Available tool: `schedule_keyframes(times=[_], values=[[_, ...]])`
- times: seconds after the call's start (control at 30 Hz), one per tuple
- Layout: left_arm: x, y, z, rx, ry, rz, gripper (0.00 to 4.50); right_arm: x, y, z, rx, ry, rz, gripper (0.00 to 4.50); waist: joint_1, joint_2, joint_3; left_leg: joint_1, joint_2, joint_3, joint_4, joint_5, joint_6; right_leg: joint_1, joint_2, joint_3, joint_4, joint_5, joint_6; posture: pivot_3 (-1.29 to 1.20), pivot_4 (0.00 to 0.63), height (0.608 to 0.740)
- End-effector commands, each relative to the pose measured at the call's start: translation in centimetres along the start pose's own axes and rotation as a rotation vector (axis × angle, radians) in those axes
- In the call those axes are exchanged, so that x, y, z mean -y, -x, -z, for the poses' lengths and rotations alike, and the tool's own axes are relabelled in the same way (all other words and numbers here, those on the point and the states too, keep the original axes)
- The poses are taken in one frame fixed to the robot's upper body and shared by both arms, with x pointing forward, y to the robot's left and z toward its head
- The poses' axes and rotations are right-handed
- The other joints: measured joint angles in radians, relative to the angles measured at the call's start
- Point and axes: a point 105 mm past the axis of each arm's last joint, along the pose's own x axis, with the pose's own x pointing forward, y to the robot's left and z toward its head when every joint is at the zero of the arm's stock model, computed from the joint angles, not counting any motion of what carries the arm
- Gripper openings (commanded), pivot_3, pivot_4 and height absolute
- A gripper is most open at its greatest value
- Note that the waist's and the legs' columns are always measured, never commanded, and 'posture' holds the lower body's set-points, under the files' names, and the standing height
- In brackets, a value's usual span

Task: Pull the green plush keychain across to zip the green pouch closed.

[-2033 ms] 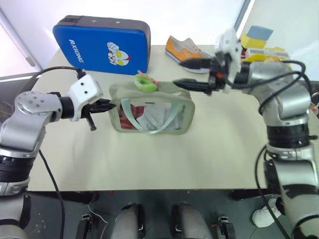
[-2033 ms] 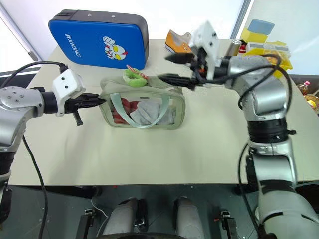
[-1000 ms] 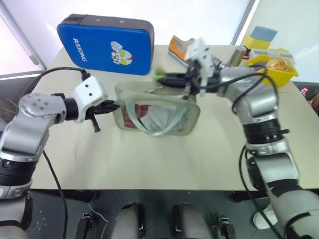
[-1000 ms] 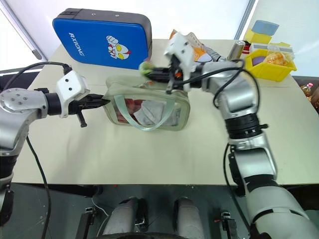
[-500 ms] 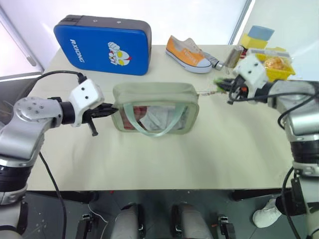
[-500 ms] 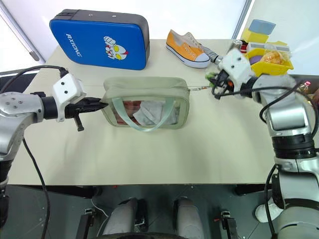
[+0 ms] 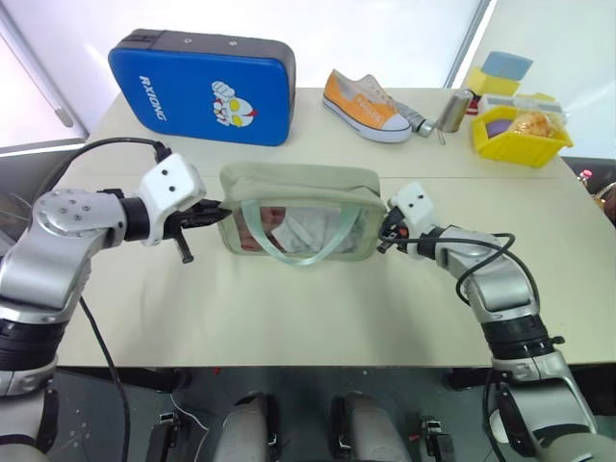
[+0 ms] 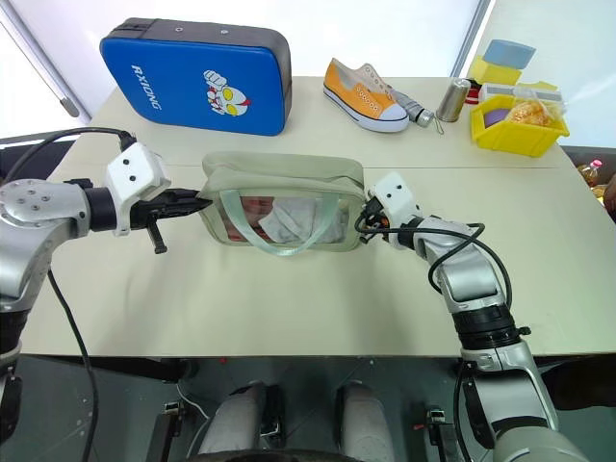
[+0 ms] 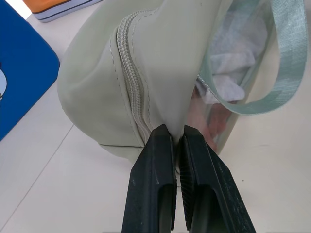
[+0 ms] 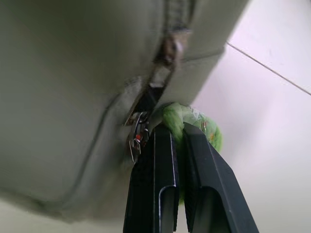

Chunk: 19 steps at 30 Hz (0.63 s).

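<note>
**A:** While my left end effector (image 7: pixel 214 214) pinches the left end of the green pouch (image 7: pixel 298 192), what else sits over on that side?

**B:** On the far left of the tabletop (image 7: pixel 318 308) stands a blue case (image 7: pixel 202 85) with a cartoon print, well apart from my work. My left fingers (image 9: pixel 158 160) are closed on a fold of the pouch's fabric just beside the zipper seam, with no gap between them.

**A:** And the pouch itself?

**B:** It stands upright in the middle of the tabletop, clear window and light-green strap (image 7: pixel 289 252) facing me, cloth visible inside. I judge it soft and light: the fabric puckers where I pinch it, so it would slide or crumple under a pull unless that left end is anchored.

**A:** Where is the charm?

**B:** At the pouch's right end. My right end effector (image 8: pixel 364 221) is closed on the green plush keychain (image 10: pixel 192 121), which bulges lime-green around my black fingers (image 10: pixel 160 160), right against the metal zipper pull (image 10: pixel 138 131). The slider sits at the corner, so the zip looks drawn fully across.

**A:** How does the plush handle?

**B:** Squashy and fuzzy, I judge. It compresses rather than slips, but it is a loose grip point; taking it close to the metal ring gives the straightest pull along the zipper.

**A:** Anything further right?

**B:** An orange shoe (image 7: pixel 364 94), a small metal can (image 7: pixel 450 109) and a yellow bin (image 7: pixel 520 135) at the far edge, all well apart from the pouch.
</note>
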Motion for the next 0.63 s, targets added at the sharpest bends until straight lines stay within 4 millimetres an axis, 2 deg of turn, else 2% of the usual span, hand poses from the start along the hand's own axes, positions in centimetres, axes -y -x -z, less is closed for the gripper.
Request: schedule_keyframes(times=[0.03, 0.07, 0.1, 0.13, 0.23, 0.3, 0.33, 0.37, 0.5, 0.63], values=[[-0.3, 0.0, -0.7, 0.017, -0.014, -0.011, 0.0, 1.4, 0.6, -1.3, 0.025, 0.026, 0.018, 0.35, 0.0, 0.0, 0.0, 0.0, 0.0, 0.0, 0.0, 0.0, 0.0, 0.0, 0.0, 0.0, 0.0, 0.0, 0.0, 0.0, 0.15, 0.74], [-0.4, 0.0, -0.8, 0.023, -0.01, -0.016, 0.0, 2.0, 1.1, -2.2, 0.044, 0.022, 0.014, 0.72, -0.001, 0.0, 0.0, 0.0, 0.0, 0.0, 0.0, 0.0, 0.0, 0.0, 0.0, 0.0, 0.0, 0.0, 0.0, 0.0, 0.15, 0.74], [-0.4, 0.0, -0.9, 0.03, -0.005, -0.016, 0.75, 2.6, 1.5, -3.0, 0.061, 0.023, 0.01, 1.13, 0.0, 0.0, 0.0, 0.0, 0.0, 0.0, 0.0, 0.0, 0.0, 0.0, 0.0, 0.0, 0.0, 0.0, 0.0, 0.0, 0.15, 0.74], [-0.5, 0.0, -1.0, 0.038, 0.0, -0.014, 1.09, 3.1, 1.9, -3.8, 0.074, 0.029, 0.01, 1.63, 0.0, 0.0, 0.0, 0.0, 0.0, 0.0, 0.0, 0.0, 0.0, 0.0, 0.0, 0.0, 0.0, 0.0, 0.0, 0.0, 0.15, 0.74], [-1.6, 1.0, -1.5, 0.061, 0.035, -0.033, 2.53, 5.3, 4.3, -7.1, 0.111, 0.071, -0.007, 3.1, 0.001, 0.001, 0.001, -0.001, 0.0, 0.0, 0.0, 0.0, 0.0, -0.001, 0.0, 0.0, 0.0, 0.0, 0.0, 0.0, 0.15, 0.74], [-2.5, 1.8, -1.7, 0.067, 0.052, -0.044, 3.62, 5.8, 5.8, -8.6, 0.112, 0.1, -0.064, 4.18, 0.001, 0.001, 0.001, -0.001, 0.0, 0.0, 0.0, 0.0, 0.0, -0.001, 0.0, 0.0, 0.0, 0.0, 0.0, 0.0, 0.15, 0.74], [-2.8, 2.2, -1.8, 0.073, 0.063, -0.047, 4.16, 5.7, 6.5, -9.2, 0.106, 0.117, -0.107, 4.5, 0.0, 0.001, 0.001, -0.001, 0.0, 0.0, 0.0, 0.0, 0.0, -0.001, 0.0, 0.0, 0.0, 0.0, 0.0, 0.0, 0.15, 0.74], [-3.1, 2.6, -1.9, 0.08, 0.074, -0.045, 4.34, 5.5, 7.2, -9.8, 0.101, 0.126, -0.146, 4.5, 0.0, 0.001, 0.001, -0.001, 0.0, 0.0, -0.001, 0.0, 0.0, -0.001, 0.0, 0.0, -0.001, 0.0, 0.0, 0.0, 0.15, 0.74], [-5.0, 4.3, -2.5, 0.091, 0.107, -0.07, 4.34, 3.9, 9.4, -12.4, 0.121, 0.106, -0.325, 4.5, -0.005, 0.001, 0.001, -0.001, 0.0, 0.0, -0.001, 0.0, 0.001, -0.001, 0.0, 0.0, -0.001, 0.0, 0.0, 0.0, 0.15, 0.74], [-6.5, 4.9, -2.9, 0.14, 0.158, -0.108, 4.34, 3.1, 9.3, -13.3, 0.136, 0.107, -0.36, 4.5, -0.005, 0.001, 0.001, 0.0, 0.001, 0.0, -0.001, 0.0, 0.001, -0.001, 0.0, 0.0, -0.001, 0.0, 0.0, 0.0, 0.15, 0.74]])
